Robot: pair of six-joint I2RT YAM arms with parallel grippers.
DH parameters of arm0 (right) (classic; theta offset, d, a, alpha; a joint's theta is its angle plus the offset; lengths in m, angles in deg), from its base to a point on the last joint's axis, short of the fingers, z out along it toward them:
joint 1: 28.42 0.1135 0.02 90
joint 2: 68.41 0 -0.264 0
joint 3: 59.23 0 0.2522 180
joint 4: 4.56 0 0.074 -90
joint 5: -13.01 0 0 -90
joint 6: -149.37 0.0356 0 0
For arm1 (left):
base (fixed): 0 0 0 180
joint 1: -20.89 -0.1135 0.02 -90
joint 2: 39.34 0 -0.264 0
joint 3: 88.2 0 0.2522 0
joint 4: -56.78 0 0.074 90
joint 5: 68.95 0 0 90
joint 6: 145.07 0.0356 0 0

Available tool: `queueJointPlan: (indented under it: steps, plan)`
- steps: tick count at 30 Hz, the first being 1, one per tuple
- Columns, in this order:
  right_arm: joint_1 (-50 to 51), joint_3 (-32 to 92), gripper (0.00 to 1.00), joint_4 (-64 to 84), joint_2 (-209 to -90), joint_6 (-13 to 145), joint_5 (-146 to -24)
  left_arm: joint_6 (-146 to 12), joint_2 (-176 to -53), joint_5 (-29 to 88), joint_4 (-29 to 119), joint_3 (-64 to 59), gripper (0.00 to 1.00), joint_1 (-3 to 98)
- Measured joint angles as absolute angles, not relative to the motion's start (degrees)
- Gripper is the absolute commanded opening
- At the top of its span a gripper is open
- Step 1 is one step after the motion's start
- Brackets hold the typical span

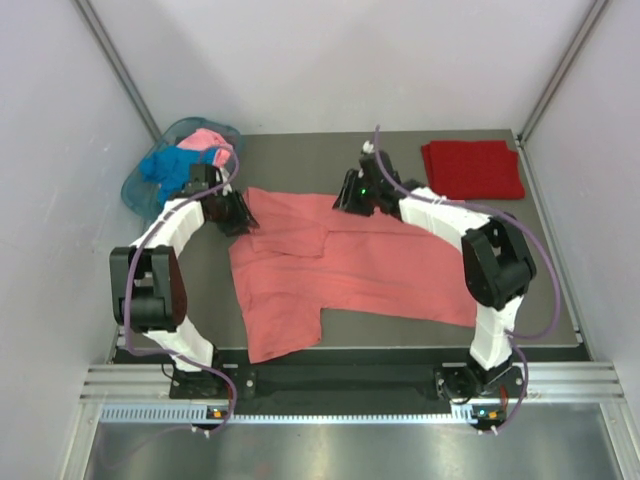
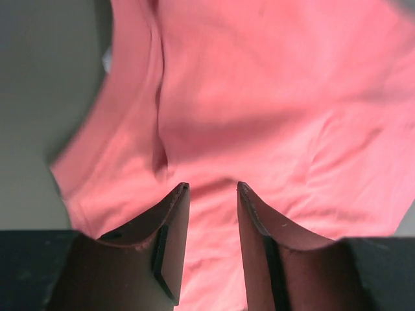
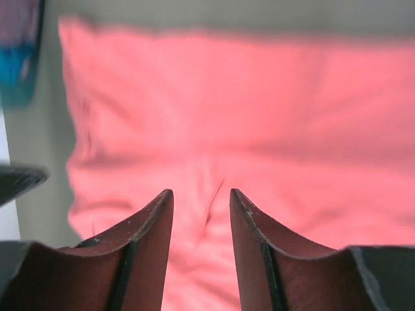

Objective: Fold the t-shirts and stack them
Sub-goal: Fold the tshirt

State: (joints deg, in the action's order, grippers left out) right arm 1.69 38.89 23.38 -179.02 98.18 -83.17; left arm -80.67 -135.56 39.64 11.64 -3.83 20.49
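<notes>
A salmon-coral t-shirt [image 1: 350, 270] lies spread across the middle of the table, with a fold of it lying over its far left part. My left gripper [image 1: 242, 214] hovers over the shirt's far left corner, open, and only cloth [image 2: 272, 97] shows below the gap between its fingers [image 2: 213, 186]. My right gripper [image 1: 349, 199] is at the shirt's far edge near the middle, also open [image 3: 201, 192] above the salmon cloth [image 3: 259, 97]. A folded dark red t-shirt [image 1: 472, 168] lies at the back right. A bright blue t-shirt [image 1: 163, 166] and a light pink one [image 1: 205, 139] sit bunched in the basket.
The translucent teal basket [image 1: 135, 188] stands at the back left corner, just behind my left arm. Grey walls close in the table on both sides. Bare dark tabletop [image 1: 400, 330] shows in front of the salmon shirt and along its left edge [image 2: 39, 97].
</notes>
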Motion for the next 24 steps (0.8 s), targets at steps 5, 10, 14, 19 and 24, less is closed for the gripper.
queueJointPlan:
  steps: [5, 10, 14, 19, 24]
  plan:
    - [8.7, 30.9, 0.41, 22.9, -176.2, 101.4, -83.3, -80.7, -134.3, 43.2, 12.1, -12.2, 0.41, 20.6]
    - [11.7, 25.3, 0.41, 22.1, -176.2, 105.7, -83.0, -80.7, -134.3, 45.8, 14.4, -16.8, 0.42, 20.6]
    - [12.4, 25.0, 0.41, 20.8, -176.4, 108.1, -82.0, -80.7, -134.3, 45.8, 15.5, -17.7, 0.42, 20.6]
    - [13.6, 24.5, 0.41, 17.6, -177.2, 111.1, -81.6, -80.5, -133.0, 44.2, 16.4, -17.7, 0.44, 20.6]
    - [14.1, 24.6, 0.40, 16.5, -179.3, 112.6, -81.6, -80.3, -132.7, 43.8, 17.3, -17.7, 0.44, 20.6]
